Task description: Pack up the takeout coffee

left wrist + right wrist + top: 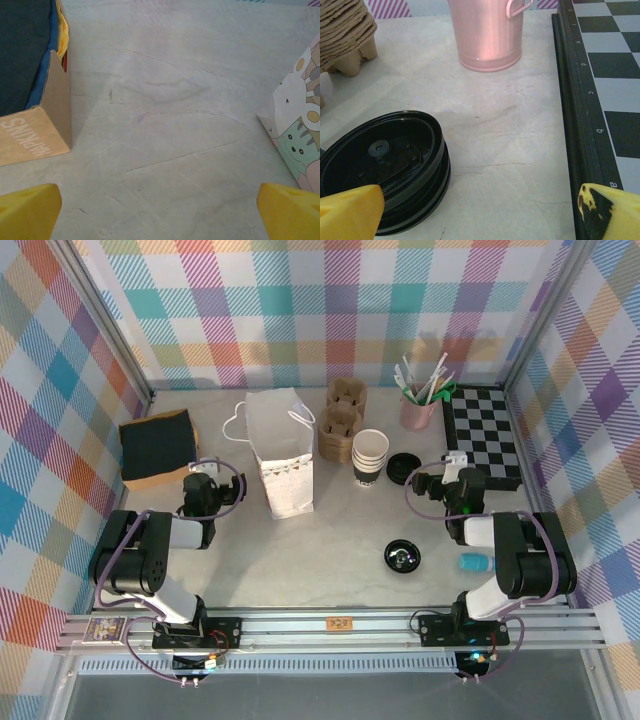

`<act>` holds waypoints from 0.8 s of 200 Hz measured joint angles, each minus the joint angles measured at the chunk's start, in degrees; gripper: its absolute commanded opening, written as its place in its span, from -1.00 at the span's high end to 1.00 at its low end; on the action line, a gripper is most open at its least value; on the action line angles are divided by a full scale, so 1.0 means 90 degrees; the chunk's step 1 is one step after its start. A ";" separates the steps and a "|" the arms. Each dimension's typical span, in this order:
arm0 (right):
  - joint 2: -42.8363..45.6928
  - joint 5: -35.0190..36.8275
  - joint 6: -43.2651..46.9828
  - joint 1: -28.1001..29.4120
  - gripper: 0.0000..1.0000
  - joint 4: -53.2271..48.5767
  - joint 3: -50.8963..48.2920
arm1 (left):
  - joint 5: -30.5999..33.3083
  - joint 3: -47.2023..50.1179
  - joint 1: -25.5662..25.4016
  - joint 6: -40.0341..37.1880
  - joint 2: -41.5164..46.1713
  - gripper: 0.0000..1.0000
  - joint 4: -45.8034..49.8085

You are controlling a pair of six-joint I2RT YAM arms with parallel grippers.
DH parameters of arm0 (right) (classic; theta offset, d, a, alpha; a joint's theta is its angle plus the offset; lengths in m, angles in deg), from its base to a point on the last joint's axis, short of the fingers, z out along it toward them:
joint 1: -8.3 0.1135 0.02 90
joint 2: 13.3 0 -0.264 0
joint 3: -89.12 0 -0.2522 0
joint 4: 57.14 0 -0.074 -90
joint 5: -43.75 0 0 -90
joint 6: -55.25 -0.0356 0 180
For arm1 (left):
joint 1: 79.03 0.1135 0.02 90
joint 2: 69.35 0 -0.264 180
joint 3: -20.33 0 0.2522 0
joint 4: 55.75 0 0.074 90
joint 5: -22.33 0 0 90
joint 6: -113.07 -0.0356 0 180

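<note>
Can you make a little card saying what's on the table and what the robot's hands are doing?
bag: white paper bag, standing, middle
coffee: lidded cup, front, right side
spare cups: white stack, right of bag
lids: black lids, stacked
left gripper: open, empty
right gripper: open, empty
packed: not yet

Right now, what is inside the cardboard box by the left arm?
A dark napkin lies on top, filling the cardboard box. A blue edge and a yellow edge show beneath it by the side wall. Whatever lies lower is covered by that top layer and the walls.
</note>
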 measured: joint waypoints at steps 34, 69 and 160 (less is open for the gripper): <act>0.0000 0.0000 0.0000 0.0000 -0.99 -0.0012 0.0000 | 0.0000 0.0000 0.0000 0.0000 0.0000 -0.99 0.0002; 0.0000 0.0000 0.0000 0.0000 -0.99 -0.0012 0.0000 | 0.0000 0.0000 0.0000 0.0000 0.0000 -0.99 0.0002; 0.0000 0.0000 0.0000 0.0000 -0.99 -0.0012 0.0000 | 0.0000 0.0000 0.0000 0.0000 0.0000 -0.99 0.0000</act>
